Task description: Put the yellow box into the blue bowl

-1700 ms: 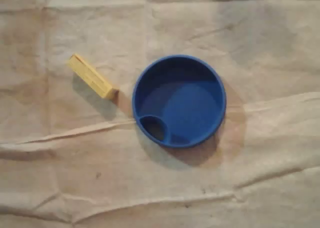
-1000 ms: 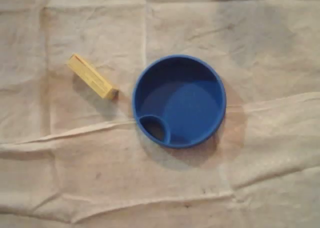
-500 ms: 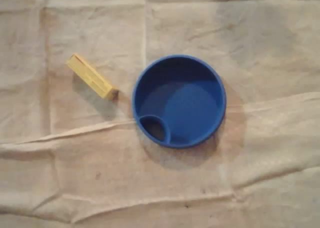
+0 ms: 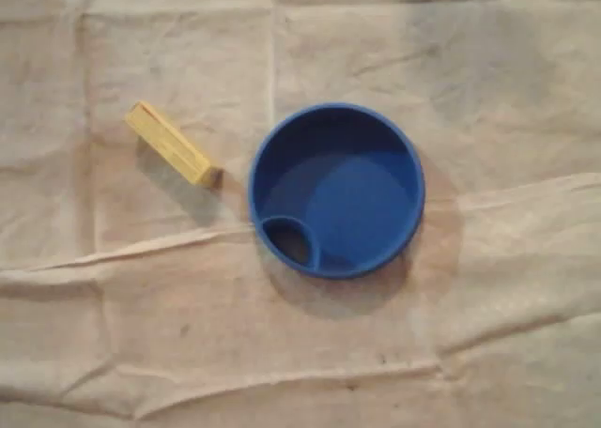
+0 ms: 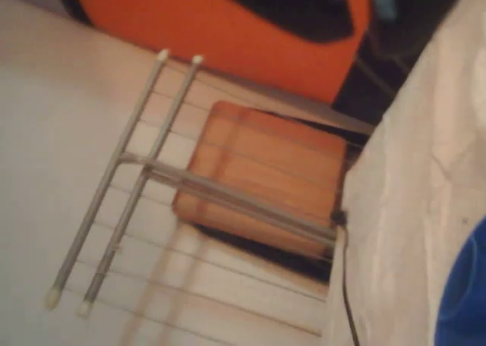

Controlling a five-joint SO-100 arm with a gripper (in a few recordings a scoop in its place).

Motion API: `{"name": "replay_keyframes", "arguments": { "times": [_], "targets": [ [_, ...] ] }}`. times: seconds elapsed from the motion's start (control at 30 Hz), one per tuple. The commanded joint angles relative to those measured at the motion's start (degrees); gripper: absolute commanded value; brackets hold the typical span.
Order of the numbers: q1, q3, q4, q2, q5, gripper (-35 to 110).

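Box (image 4: 173,156): slanted, just left of bowl (image 4: 357,198), apart.
Grasp: turn to match slant, pinch long sides.
Gripper: spread or pressed together, cannot tell.

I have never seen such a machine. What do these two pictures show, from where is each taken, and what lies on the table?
The machine is a small robot arm with a two-finger gripper, on a table. The overhead picture comes from a fixed camera looking straight down. It shows a wrinkled beige cloth and, on it, a yellow box lying flat, left of a blue bowl, near it but apart. The bowl is empty and has a small round pocket at its lower left. The wrist picture comes from a camera riding on the arm, and it is tilted: at the right the cloth and a bit of the bowl, beyond them a wooden seat on metal legs and something orange. The box lies free on the cloth, so nothing holds it yet.
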Motion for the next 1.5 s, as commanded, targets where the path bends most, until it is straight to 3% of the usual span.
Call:
{"name": "replay_keyframes", "arguments": {
  "times": [0.0, 0.3, 0.47, 0.73, 0.93, 1.2, 1.47],
  "targets": [
    [0.00, -0.97, -1.05, -7.21, -4.75, 0],
    [0.70, -1.32, -13.36, -27.07, -22.32, 0],
    [1.67, -1.41, -20.13, -35.60, -26.72, 0],
    [13.10, -1.49, -29.71, -51.15, -26.72, 0],
    [18.37, -7.38, -34.28, -62.40, -20.65, 0],
    [23.99, -25.31, -33.49, -78.13, -11.16, 0],
    [32.52, -42.89, -24.61, -95.71, -6.15, 0]
  ]
}}
